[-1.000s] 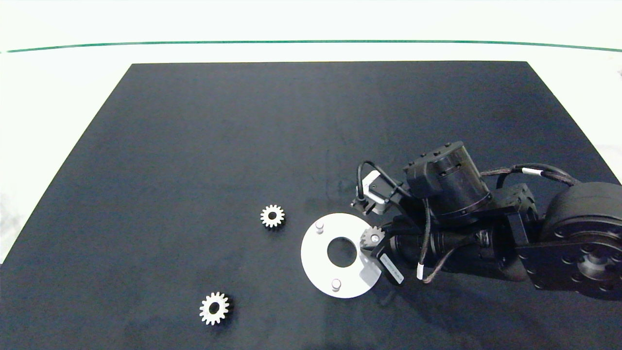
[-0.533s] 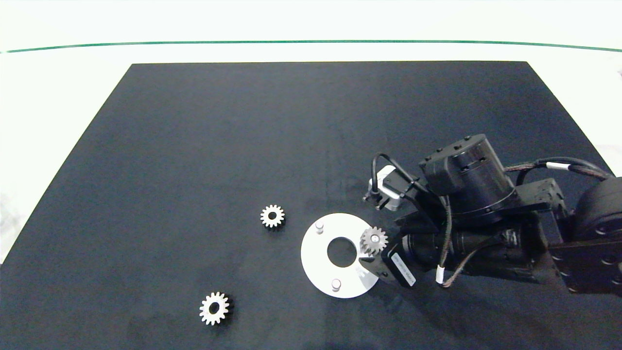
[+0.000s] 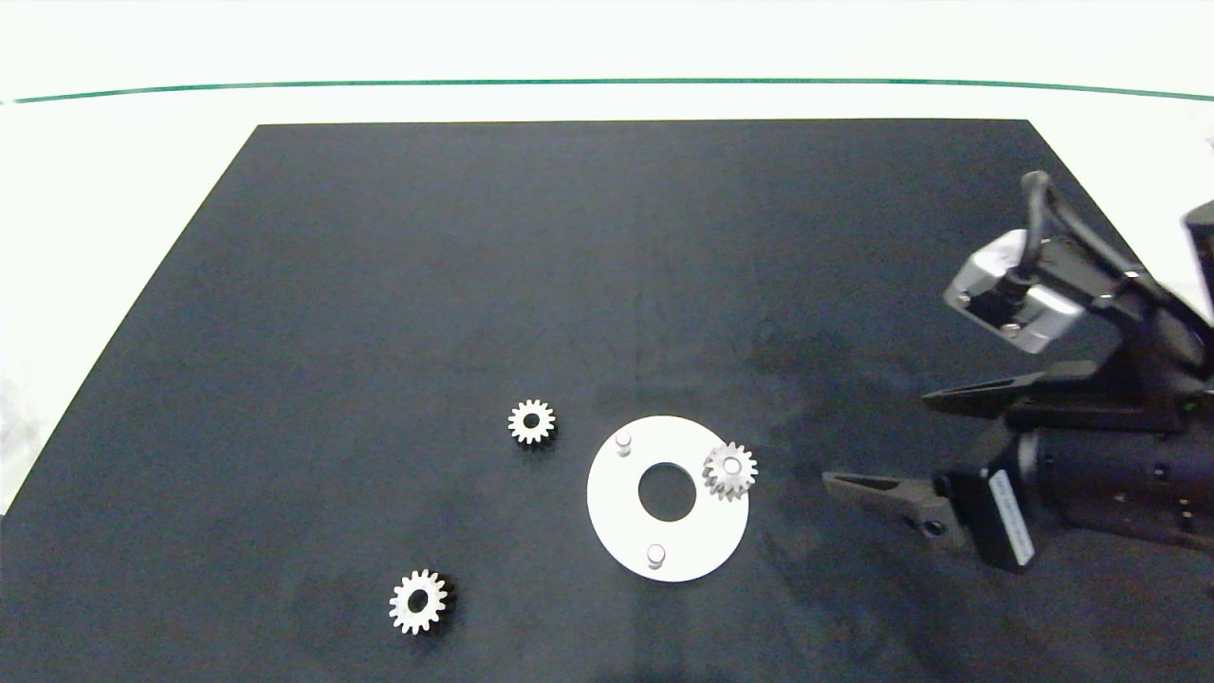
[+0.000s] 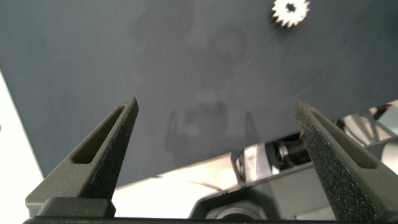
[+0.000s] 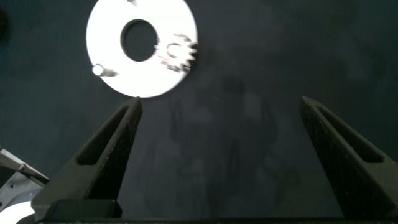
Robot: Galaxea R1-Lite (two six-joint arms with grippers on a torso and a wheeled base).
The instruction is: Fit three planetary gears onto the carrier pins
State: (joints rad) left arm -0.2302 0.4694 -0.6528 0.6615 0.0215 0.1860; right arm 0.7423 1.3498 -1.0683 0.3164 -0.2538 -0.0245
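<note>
The white disc (image 3: pixel 616 493) lies on the black mat, right of centre. One planetary gear (image 3: pixel 730 470) sits over the carrier pin on the disc's right side. Two carrier pins stand bare, one at the back left (image 3: pixel 623 442) and one at the front (image 3: pixel 655 554). Two planetary gears lie loose on the mat, one (image 3: pixel 531 421) just left of the disc and one (image 3: pixel 417 601) at the front left. My right gripper (image 3: pixel 882 441) is open and empty, well right of the disc; its wrist view shows the disc (image 5: pixel 112 37) and the seated gear (image 5: pixel 177 53). My left gripper (image 4: pixel 216 106) is open above the mat, with a gear (image 4: pixel 290 11) beyond it.
The black mat (image 3: pixel 379 285) covers most of a white table (image 3: pixel 114 190), with a thin green line (image 3: pixel 607 82) across the back. The left arm is outside the head view.
The right gripper let go of the gear, leaving it on the disc's right pin. It then opened and drew back to the right, away from the disc.
</note>
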